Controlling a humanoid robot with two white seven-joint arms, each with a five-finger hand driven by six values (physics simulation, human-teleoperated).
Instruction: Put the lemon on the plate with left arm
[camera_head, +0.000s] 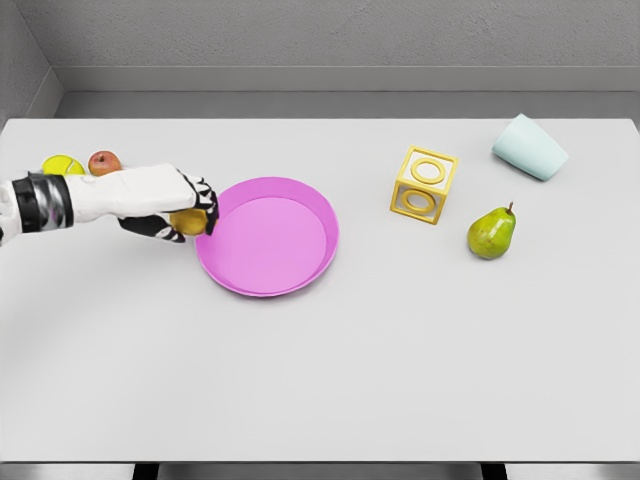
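Note:
My left hand (190, 215) reaches in from the left edge, its fingers curled around a yellow lemon (187, 222) that shows below the knuckles. The hand and lemon sit just at the left rim of the pink plate (320, 215), which lies flat on the white table left of centre. The lemon is partly hidden by the fingers. My right arm does not show.
A yellow-green ball (62, 164) and a red apple (104, 161) lie behind the left forearm. To the right of the plate stand a yellow hollow cube (423, 185), a green pear (491, 232) and a tipped pale blue cup (529, 147).

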